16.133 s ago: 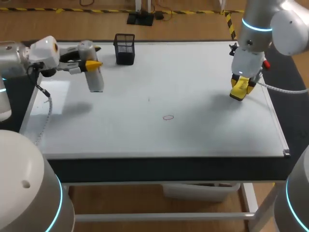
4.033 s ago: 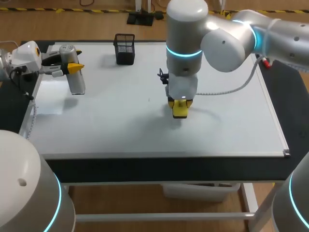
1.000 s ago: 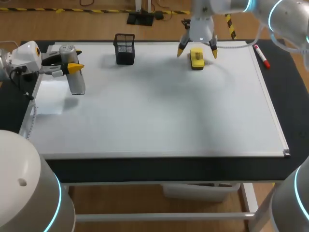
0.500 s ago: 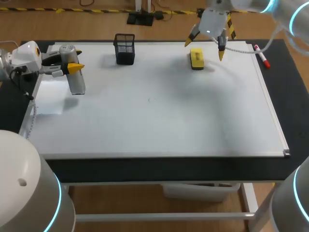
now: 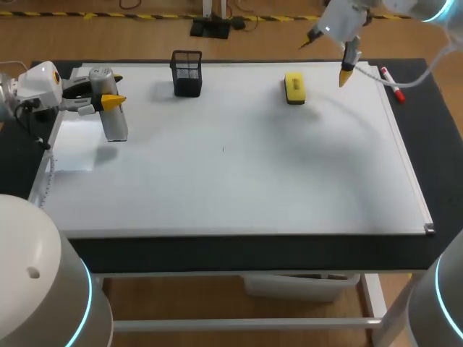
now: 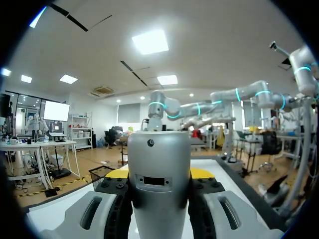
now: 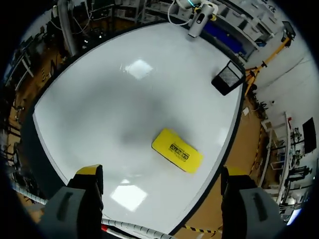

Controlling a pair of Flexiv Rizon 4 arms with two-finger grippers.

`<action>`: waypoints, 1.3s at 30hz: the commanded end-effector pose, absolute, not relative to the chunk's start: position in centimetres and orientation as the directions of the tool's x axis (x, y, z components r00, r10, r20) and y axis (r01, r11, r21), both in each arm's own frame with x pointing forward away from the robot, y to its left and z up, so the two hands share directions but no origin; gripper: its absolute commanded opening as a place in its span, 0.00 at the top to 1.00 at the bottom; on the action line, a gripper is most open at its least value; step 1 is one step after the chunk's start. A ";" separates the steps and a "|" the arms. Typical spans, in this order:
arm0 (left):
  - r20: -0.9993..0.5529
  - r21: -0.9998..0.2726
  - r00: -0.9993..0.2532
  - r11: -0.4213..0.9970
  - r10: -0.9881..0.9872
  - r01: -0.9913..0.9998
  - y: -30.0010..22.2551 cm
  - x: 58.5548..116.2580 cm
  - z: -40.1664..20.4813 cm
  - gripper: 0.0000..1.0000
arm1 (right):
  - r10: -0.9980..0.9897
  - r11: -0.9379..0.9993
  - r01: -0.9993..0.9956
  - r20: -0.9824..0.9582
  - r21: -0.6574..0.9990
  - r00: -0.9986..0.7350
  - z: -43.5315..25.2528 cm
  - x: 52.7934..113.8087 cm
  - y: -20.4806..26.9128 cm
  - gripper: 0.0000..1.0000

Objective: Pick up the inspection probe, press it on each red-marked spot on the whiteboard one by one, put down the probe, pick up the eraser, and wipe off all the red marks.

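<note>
The whiteboard (image 5: 253, 181) shows no red marks, only a tiny dark speck near its middle. The yellow eraser (image 5: 294, 87) lies flat near the board's far edge. My right gripper (image 5: 327, 56) hangs open above and just right of it, with nothing held. In the right wrist view the eraser (image 7: 177, 149) lies on the board (image 7: 124, 99) below and ahead of the wide-open right gripper (image 7: 162, 175). At the far left, my left gripper (image 5: 108, 101) is shut on the grey inspection probe (image 5: 116, 124), held above the board's left edge. The probe (image 6: 159, 184) sits between the left fingers (image 6: 119, 173).
A black mesh pen holder (image 5: 187, 72) stands at the board's back left. A red marker (image 5: 391, 83) lies on the dark table beside the board's back right corner. The board's front edge runs along the table's front.
My right gripper has risen from around the eraser and drifted right, having opened to let it go; the eraser lies in a new spot on the board. The left arm and probe have shifted left and dipped slightly.
</note>
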State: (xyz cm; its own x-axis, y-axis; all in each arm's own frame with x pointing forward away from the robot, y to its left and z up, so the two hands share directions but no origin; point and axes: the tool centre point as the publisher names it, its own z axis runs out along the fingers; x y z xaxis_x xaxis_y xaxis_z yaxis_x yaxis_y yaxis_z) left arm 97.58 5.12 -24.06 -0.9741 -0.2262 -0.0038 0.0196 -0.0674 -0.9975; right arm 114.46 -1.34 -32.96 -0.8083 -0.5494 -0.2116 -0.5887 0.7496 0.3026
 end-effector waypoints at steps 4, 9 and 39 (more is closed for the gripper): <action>-0.006 -0.997 -0.974 -0.067 -0.228 0.022 5.1 97.5 -24.0 1.00 | -0.452 0.801 -0.479 -0.161 0.359 -0.877 -29.6 113.9 -3.6 0.00; -0.006 -0.997 -0.974 -0.067 -0.228 0.022 5.1 97.5 -24.0 1.00 | -0.399 0.818 -0.398 -0.088 0.416 -0.913 -27.8 114.5 -4.7 0.00; -0.014 -0.998 -0.978 -0.051 -0.210 0.025 4.9 97.5 -23.8 1.00 | -0.247 0.821 -0.299 -0.169 0.487 -0.954 -24.8 113.3 -7.5 0.00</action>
State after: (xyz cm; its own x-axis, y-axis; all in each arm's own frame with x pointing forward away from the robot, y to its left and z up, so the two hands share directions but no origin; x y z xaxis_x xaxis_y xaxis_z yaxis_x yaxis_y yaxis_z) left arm 97.53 5.06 -24.06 -0.9746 -0.2240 -0.0059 0.0212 -0.0660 -0.9976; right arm 113.50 -7.46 -24.92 -0.9543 -0.2466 -0.1685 -0.2982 0.8180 0.4919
